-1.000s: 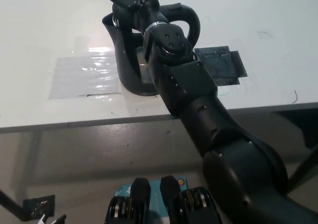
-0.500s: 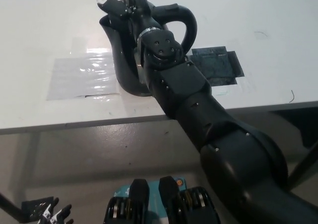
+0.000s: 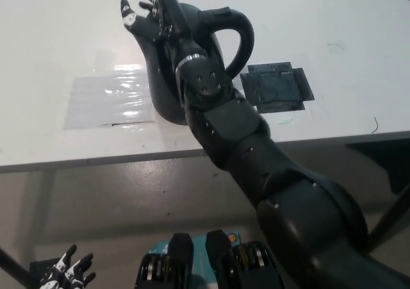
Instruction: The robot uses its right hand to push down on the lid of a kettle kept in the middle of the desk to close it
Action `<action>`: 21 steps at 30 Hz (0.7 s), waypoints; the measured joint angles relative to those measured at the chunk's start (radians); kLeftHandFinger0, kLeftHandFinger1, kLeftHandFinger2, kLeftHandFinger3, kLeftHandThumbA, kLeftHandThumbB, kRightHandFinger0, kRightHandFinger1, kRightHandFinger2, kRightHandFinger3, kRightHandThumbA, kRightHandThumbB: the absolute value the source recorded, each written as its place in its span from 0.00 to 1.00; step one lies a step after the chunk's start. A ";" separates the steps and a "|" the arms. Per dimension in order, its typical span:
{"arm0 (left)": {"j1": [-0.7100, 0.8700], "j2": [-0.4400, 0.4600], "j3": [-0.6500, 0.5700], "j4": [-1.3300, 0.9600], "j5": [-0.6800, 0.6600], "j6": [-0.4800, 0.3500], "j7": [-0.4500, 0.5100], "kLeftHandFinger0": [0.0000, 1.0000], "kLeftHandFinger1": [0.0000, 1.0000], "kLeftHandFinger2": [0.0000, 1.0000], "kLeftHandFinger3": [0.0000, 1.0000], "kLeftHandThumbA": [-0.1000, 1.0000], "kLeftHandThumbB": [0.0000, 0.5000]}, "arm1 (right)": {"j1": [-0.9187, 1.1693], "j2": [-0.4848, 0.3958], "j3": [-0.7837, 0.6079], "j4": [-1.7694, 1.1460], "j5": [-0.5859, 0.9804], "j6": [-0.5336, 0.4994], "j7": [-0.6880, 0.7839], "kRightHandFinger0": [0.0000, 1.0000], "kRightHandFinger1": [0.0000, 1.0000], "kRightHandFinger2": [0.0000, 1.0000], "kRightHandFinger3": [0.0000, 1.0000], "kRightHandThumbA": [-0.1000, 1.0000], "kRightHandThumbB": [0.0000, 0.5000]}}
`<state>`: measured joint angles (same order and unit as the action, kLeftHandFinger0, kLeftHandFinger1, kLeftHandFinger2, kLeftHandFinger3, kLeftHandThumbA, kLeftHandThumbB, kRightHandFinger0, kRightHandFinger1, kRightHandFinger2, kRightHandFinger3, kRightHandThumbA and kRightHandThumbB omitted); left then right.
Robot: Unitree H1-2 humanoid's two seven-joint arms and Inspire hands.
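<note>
**Right hand spread over the kettle top**

At the lower left edge of the view, below the desk (image 3: 51,20), the white left hand (image 3: 67,273) is seen at rest with its fingers apart and nothing held; part of it is cut off by the frame.

From the bottom right, the black right arm (image 3: 256,167) is extended up and across the near edge of the desk, and much of the kettle's right side is covered by it.

The black kettle (image 3: 163,87) is stood on the white desk, near the middle of the visible surface, with its base beside a sheet of clear film (image 3: 109,97) taped to the desk on the robot's left. Its curved handle (image 3: 240,36) is seen arching out past the forearm. A dark square patch (image 3: 275,87) is fixed to the desk just beyond the arm.

Over the kettle's top the right hand (image 3: 157,13) is held open, fingers (image 3: 130,13) fanned apart and nothing gripped. Whether the palm is touching the lid cannot be told, since the lid itself is hidden behind the hand and wrist.
</note>
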<state>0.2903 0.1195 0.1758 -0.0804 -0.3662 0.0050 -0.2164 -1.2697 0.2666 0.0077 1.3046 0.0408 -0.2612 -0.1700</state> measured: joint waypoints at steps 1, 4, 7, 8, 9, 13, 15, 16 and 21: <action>0.001 0.000 0.001 0.000 0.000 0.000 0.000 1.00 1.00 0.86 1.00 0.36 0.54 | 0.001 0.004 0.002 -0.001 -0.003 -0.004 0.000 0.95 1.00 1.00 1.00 0.58 0.18; 0.002 0.000 0.004 0.000 -0.001 -0.001 0.000 1.00 1.00 0.86 1.00 0.36 0.51 | 0.013 0.025 0.004 0.000 -0.011 -0.013 0.003 0.94 0.97 0.99 0.99 0.57 0.20; 0.010 0.000 0.011 0.000 -0.003 -0.002 0.000 1.00 1.00 0.86 1.00 0.35 0.50 | 0.026 0.035 -0.001 -0.009 -0.012 -0.044 0.000 0.99 1.00 1.00 1.00 0.62 0.19; 0.017 0.000 0.014 0.000 -0.004 -0.002 0.000 1.00 1.00 0.86 1.00 0.35 0.55 | 0.027 0.036 -0.004 -0.012 -0.012 -0.052 0.004 1.00 1.00 1.00 1.00 0.63 0.11; 0.020 0.000 0.016 0.000 -0.004 -0.002 0.000 1.00 1.00 0.85 1.00 0.35 0.56 | 0.027 0.038 -0.006 -0.019 -0.012 -0.055 0.007 1.00 1.00 1.00 1.00 0.63 0.10; 0.023 0.000 0.027 0.001 -0.009 -0.002 0.000 1.00 1.00 0.86 1.00 0.32 0.55 | 0.071 0.038 -0.017 -0.148 -0.009 -0.040 0.020 1.00 1.00 1.00 1.00 0.66 0.12; 0.023 0.000 0.035 0.003 -0.010 -0.001 0.000 1.00 1.00 0.85 1.00 0.32 0.57 | 0.103 0.039 -0.015 -0.231 -0.010 -0.019 0.026 1.00 1.00 1.00 1.00 0.91 0.50; 0.023 0.000 0.037 0.005 -0.010 -0.001 0.000 1.00 1.00 0.85 1.00 0.32 0.55 | 0.114 0.039 -0.013 -0.261 -0.010 -0.007 0.029 1.00 1.00 1.00 1.00 0.71 0.20; 0.021 -0.001 0.045 0.015 -0.010 0.000 0.000 1.00 1.00 0.86 1.00 0.33 0.54 | 0.172 0.022 -0.011 -0.443 -0.011 0.048 0.035 1.00 1.00 1.00 1.00 0.70 0.22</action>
<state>0.3112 0.1187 0.2212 -0.0654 -0.3758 0.0049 -0.2162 -1.0975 0.2890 -0.0037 0.8621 0.0299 -0.2133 -0.1345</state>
